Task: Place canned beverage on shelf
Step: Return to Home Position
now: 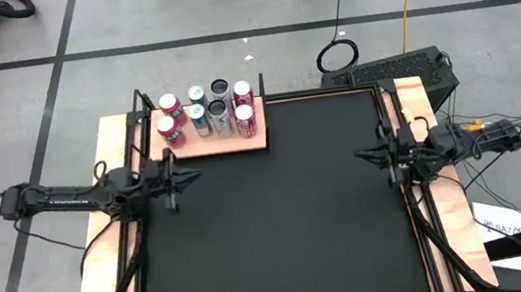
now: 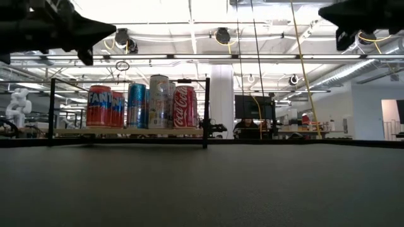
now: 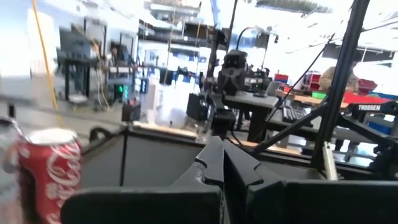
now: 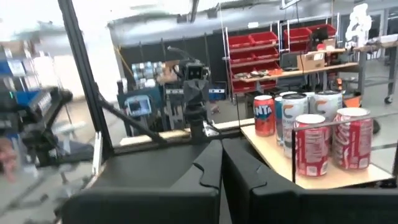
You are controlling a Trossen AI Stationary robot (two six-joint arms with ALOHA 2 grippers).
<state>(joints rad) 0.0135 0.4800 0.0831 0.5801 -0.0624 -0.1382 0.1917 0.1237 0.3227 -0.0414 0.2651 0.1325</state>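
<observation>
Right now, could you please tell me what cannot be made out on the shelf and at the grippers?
Rear cans: low view, front cans cover most of each.
Can labels: high view, too small to read.
Red can: left wrist view, blurred and cut by the bottom edge.
Left gripper, right gripper: low view, cut off by the top edge.

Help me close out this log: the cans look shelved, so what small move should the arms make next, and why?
Probably just settle both arms into rest poses at the table's sides. The eight cans stand in two rows on the shelf, and the left gripper and right gripper are shut, empty and apart from it.
</observation>
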